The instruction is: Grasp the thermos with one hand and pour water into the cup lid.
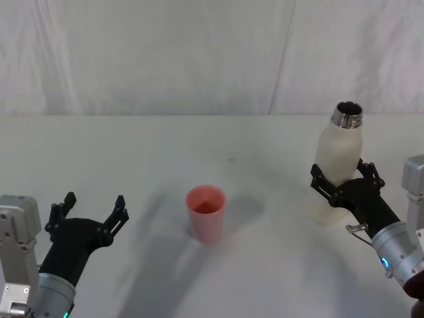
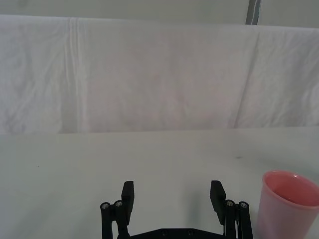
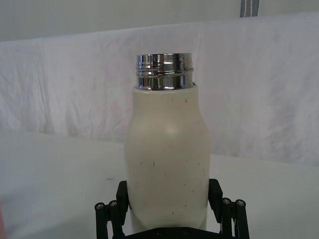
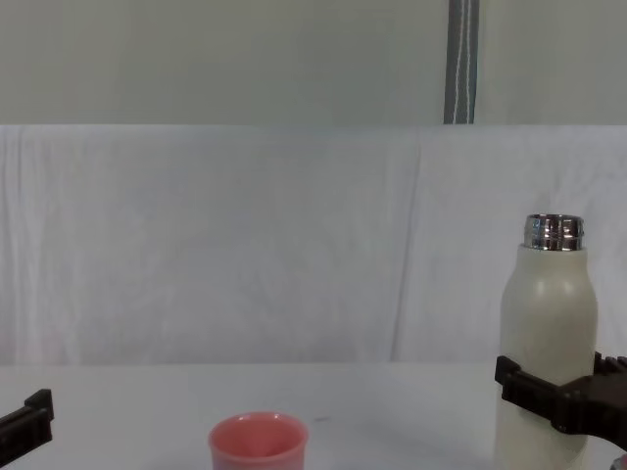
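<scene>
While right pincer (image 1: 345,180) clasps unlabelled thermos (image 1: 336,159), left pincer (image 1: 91,211) spread, cup lid (image 1: 206,212) between

The thermos (image 1: 336,162) was matte cream-white with tiny dark specks and a shiny steel neck (image 3: 162,71). The cup lid (image 1: 206,212) was salmon-pink. Both grippers, left (image 1: 88,215) and right (image 1: 346,179), were black on silver-grey arms. The table (image 1: 132,152) and the creased backdrop (image 4: 245,245) were white.

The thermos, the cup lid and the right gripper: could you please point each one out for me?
thermos (image 1: 334,149), head view, cream upper body.
cup lid (image 1: 206,215), head view, pink side wall.
right gripper (image 1: 346,177), head view, midway between its fingertips.
</scene>
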